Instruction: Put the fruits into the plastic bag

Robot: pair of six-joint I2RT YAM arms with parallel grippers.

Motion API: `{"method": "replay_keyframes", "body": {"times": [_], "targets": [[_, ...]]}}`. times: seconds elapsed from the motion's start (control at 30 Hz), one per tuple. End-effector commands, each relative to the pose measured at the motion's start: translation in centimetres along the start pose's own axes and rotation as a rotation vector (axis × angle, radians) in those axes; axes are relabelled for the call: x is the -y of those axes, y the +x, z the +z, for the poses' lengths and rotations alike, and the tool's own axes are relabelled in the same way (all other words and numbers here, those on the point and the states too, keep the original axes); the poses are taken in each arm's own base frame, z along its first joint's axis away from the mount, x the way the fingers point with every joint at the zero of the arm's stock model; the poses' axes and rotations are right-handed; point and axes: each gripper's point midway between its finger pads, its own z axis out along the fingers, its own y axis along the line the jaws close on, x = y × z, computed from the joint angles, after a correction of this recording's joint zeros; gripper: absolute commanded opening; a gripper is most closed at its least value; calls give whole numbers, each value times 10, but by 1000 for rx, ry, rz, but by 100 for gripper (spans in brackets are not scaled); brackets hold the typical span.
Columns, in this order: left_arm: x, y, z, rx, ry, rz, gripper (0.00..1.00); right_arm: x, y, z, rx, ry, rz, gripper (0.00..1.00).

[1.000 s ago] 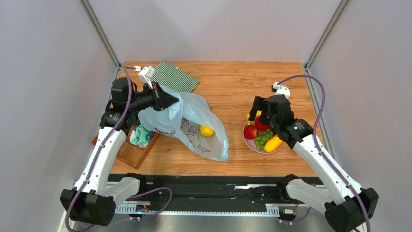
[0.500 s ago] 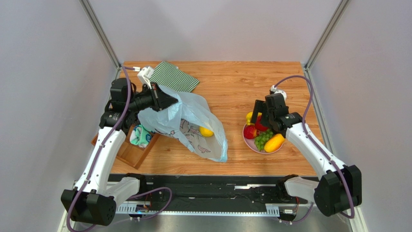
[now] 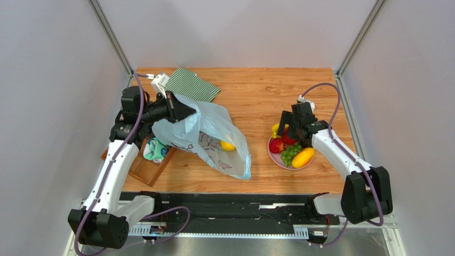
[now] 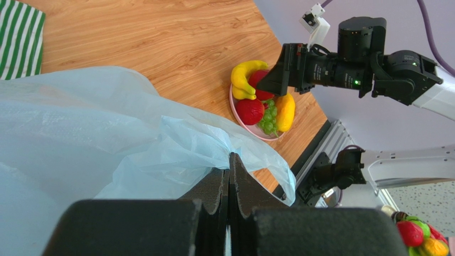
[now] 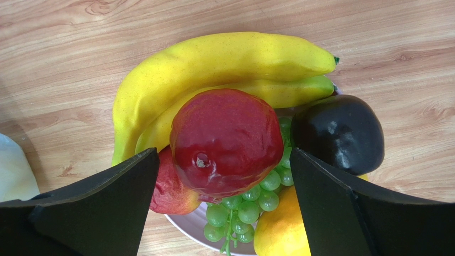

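- One wooden tray (image 3: 140, 169) lies nearest, well left of the pink plate (image 3: 277, 160), with rolled socks (image 3: 155, 150) in it.
- Between tray and plate slumps the plastic bag (image 3: 211, 125), its near corner about level with the plate's near rim. A lemon (image 3: 228, 145) lies among its folds, left of the plate.
- On the plate's near side sit the mango (image 5: 280, 232) and grapes (image 5: 246, 208), with a red apple (image 5: 170, 193) to their left.
- Over the plate's middle hangs the right gripper (image 5: 222, 152), fingers spread wide to either side of a second red apple (image 5: 227, 133) atop the heap; whether they touch it cannot be told.
- At the plate's right is the avocado (image 5: 339, 133), and the banana (image 5: 213, 58) curves along its far rim.
- Farther back, well left of the plate, the left gripper (image 4: 228, 165) has its fingers pressed together on a pinch of the bag, holding that end up.
- Farthest, beyond and left of the plate, lies a green striped cloth (image 3: 193, 85).
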Motion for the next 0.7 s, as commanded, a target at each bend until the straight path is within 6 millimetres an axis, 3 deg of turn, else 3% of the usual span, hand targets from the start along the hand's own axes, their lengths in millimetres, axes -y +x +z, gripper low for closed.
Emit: {"method": "replay_keyframes", "body": {"times": [0.0, 0.37, 0.47, 0.67], "targets": [[4, -6, -2, 20, 25, 27, 0, -2, -13, 6, 38, 4, 2, 98], [2, -5, -1, 17, 24, 19, 0, -3, -10, 15, 20, 10, -2, 93], [2, -5, -1, 17, 24, 19, 0, -3, -11, 15, 23, 9, -1, 89], [1, -6, -2, 19, 22, 16, 0, 1, -9, 13, 18, 25, -10, 70]]}}
